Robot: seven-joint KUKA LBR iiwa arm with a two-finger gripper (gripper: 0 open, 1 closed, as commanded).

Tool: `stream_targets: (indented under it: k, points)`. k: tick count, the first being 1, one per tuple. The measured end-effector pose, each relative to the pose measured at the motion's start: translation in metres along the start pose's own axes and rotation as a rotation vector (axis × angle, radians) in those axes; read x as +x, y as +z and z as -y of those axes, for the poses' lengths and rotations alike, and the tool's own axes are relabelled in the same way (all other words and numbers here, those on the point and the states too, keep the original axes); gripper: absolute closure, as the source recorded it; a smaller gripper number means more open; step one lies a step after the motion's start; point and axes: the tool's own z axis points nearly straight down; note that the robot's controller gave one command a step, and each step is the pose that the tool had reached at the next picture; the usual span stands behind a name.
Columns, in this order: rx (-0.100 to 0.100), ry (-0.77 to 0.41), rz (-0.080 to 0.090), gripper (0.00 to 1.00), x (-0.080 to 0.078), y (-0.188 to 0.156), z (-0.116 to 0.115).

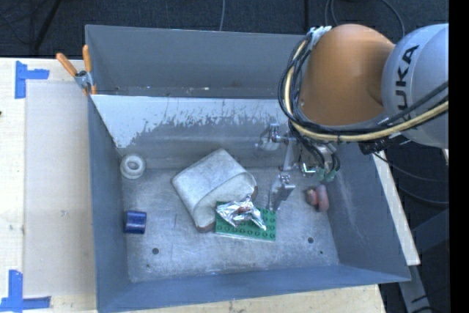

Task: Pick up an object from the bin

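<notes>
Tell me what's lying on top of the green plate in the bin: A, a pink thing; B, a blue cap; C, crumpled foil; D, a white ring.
C: the crumpled foil sits on the green plate, while the blue cap and white ring lie apart, far off to its left.

Bright band across bin (183,62) wall, dark surroundings
</notes>
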Motion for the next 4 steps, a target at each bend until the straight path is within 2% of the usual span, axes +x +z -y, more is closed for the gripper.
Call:
stream_targets:
  k: [1, 2, 3, 4]
  points:
    - [0.0, 0.002, 0.008, 1.0, -0.001, -0.005, 0.0]
    - [-0.001, 0.002, 0.008, 0.0, -0.001, -0.005, 0.0]
    - [0.001, 0.2, 0.014, 0.0, -0.003, 0.136, 0.012]
    - [0.0, 0.197, -0.001, 1.0, 0.0, 0.138, 0.01]
